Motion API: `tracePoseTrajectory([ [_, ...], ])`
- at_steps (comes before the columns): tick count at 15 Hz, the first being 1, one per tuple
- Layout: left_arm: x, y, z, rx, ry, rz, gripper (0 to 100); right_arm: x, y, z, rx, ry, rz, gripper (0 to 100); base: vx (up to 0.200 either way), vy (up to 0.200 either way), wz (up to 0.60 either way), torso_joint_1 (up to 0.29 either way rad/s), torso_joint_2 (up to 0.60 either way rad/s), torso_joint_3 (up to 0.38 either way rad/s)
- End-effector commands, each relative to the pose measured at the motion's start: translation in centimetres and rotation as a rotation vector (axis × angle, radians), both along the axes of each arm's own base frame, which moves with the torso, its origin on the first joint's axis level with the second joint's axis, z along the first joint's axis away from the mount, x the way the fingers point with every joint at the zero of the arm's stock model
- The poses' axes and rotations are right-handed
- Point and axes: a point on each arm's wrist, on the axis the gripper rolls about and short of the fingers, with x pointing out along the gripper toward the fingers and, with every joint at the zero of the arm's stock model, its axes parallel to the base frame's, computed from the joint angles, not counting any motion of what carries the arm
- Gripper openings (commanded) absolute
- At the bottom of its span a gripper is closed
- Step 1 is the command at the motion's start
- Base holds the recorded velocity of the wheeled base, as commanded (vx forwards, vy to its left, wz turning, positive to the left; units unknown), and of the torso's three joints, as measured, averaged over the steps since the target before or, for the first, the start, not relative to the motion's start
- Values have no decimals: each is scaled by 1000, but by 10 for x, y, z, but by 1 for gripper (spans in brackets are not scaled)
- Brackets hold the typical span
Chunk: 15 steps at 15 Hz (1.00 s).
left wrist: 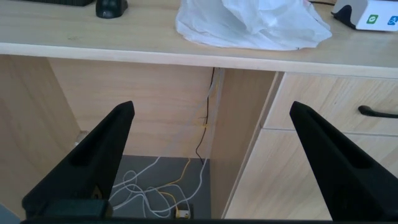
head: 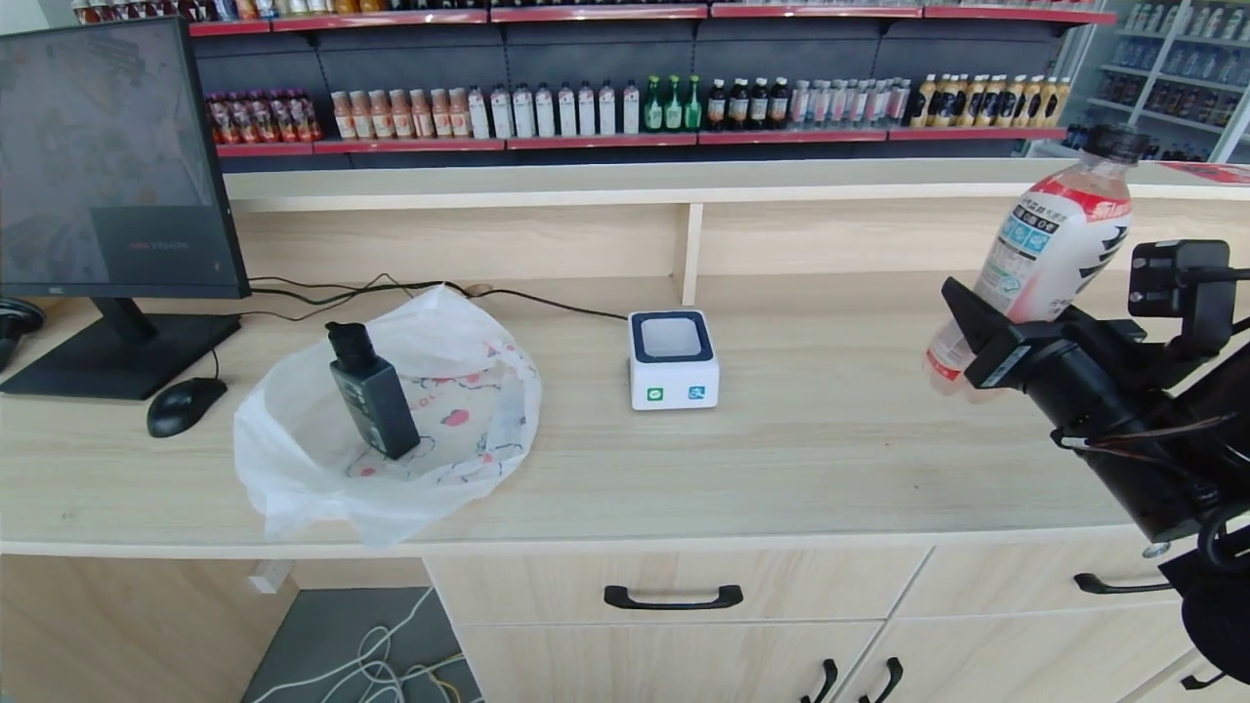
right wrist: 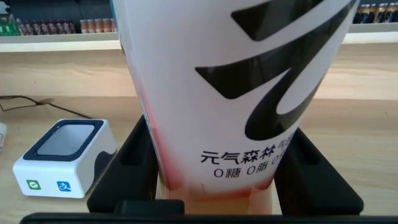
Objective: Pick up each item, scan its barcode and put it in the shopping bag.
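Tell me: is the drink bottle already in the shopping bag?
No, the right gripper holds the drink bottle up, far from the shopping bag.

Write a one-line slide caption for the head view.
Right gripper holds a pink drink bottle raised right of the scanner; a dark item stands in the shopping bag.

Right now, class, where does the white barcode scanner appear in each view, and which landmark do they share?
Head view: the scanner stands on the wooden counter, between the shopping bag and the held bottle.
Left wrist view: the scanner sits on the counter past the shopping bag.
Right wrist view: the scanner sits on the counter beside the bottle.
Shared landmark: the wooden counter.
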Motion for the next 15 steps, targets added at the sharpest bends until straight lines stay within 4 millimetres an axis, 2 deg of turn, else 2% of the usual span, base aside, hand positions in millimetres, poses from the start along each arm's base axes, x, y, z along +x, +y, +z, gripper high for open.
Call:
tracePoseTrajectory([
  [1,0,0,0,0,0,-1,100,-4,0,2,1,-8,2,0,0,0,600,-7,2,2],
  [9,0,0,0,0,-1,-1,100,-14,-3,4,2,-12,2,0,0,0,600,1,1,2],
  [15,0,0,0,0,-1,-1,100,-7,-1,8,2,-29,4,0,0,0,0,0,0,0],
])
